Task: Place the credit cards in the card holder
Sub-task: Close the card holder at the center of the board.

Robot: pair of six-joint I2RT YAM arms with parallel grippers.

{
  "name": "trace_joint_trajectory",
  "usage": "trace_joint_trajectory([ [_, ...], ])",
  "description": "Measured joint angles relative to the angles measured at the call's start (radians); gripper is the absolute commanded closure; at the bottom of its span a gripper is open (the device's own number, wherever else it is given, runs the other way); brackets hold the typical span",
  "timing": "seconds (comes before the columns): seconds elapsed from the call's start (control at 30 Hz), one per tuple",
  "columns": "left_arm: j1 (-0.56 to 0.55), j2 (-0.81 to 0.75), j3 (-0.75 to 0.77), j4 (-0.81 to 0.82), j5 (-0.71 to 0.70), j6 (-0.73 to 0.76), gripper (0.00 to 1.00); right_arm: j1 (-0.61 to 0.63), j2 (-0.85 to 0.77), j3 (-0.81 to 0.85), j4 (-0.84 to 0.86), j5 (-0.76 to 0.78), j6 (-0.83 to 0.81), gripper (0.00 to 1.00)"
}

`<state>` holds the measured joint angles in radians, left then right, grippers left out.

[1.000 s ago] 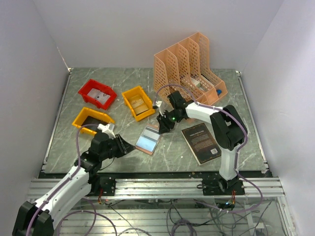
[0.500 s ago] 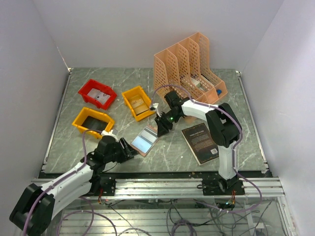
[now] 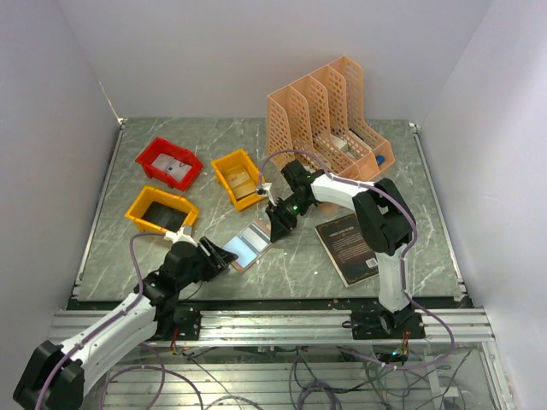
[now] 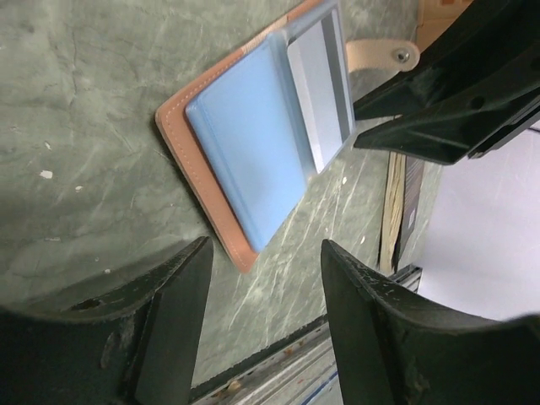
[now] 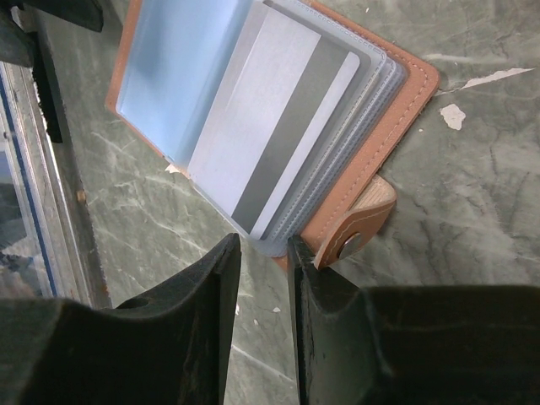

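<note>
Wallet first: the small salmon-pink leather-like folding card holder (image 3: 249, 243) lies open on the grey marbled bench (image 3: 299, 272), with a pale grey striped credit card (image 5: 272, 160) in its clear sleeves and its long axis running from arm to arm. Off its near corner the left pincer (image 4: 266, 253) is spread wide and holds nothing. The right pincer (image 5: 263, 245), nearly pressed together, meets the sleeve edge — I cannot tell if it grips.
</note>
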<state>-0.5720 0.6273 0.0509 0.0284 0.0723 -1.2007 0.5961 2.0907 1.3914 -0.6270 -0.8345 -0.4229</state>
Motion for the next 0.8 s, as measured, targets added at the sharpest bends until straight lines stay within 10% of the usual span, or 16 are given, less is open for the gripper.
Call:
trace_joint_trajectory([
  [0.8,-0.001,0.175,-0.035,0.235,-0.082,-0.061,0.30,0.000,0.004,0.003,0.000,-0.001,0.008,0.70],
])
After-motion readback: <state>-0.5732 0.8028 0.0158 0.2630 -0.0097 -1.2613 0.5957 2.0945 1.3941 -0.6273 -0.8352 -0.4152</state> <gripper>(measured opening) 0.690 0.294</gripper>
